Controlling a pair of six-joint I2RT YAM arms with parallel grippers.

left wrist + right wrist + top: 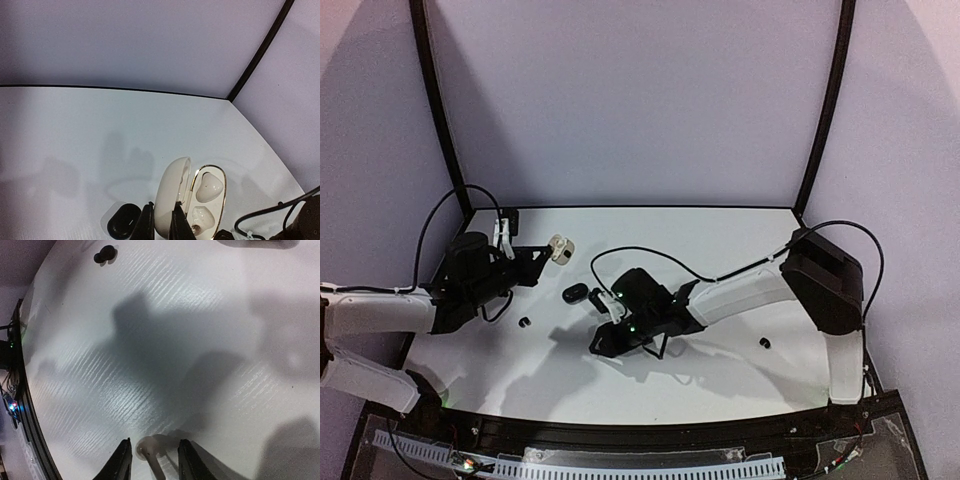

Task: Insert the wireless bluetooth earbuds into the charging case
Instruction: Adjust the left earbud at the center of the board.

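My left gripper (161, 222) is shut on the lid of the open white charging case (170, 195). The case's gold-rimmed base (216, 172) shows two glossy white wells; I cannot tell whether they hold anything. In the top view the case (560, 248) sits at the back left. My right gripper (152, 460) is open low over the table, with a white stemmed earbud (146, 446) lying between its fingers, touching neither. The top view shows this gripper (603, 343) at the table's middle. One black earbud (524, 321) lies at left and also shows in the right wrist view (105, 254). Another black earbud (765, 342) lies at right.
A closed black charging case (575, 293) lies between the two grippers and shows beside my left fingers (121, 220). A black cable (650, 252) loops over the table behind the right arm. The table's front edge (30, 405) runs in front of the right gripper.
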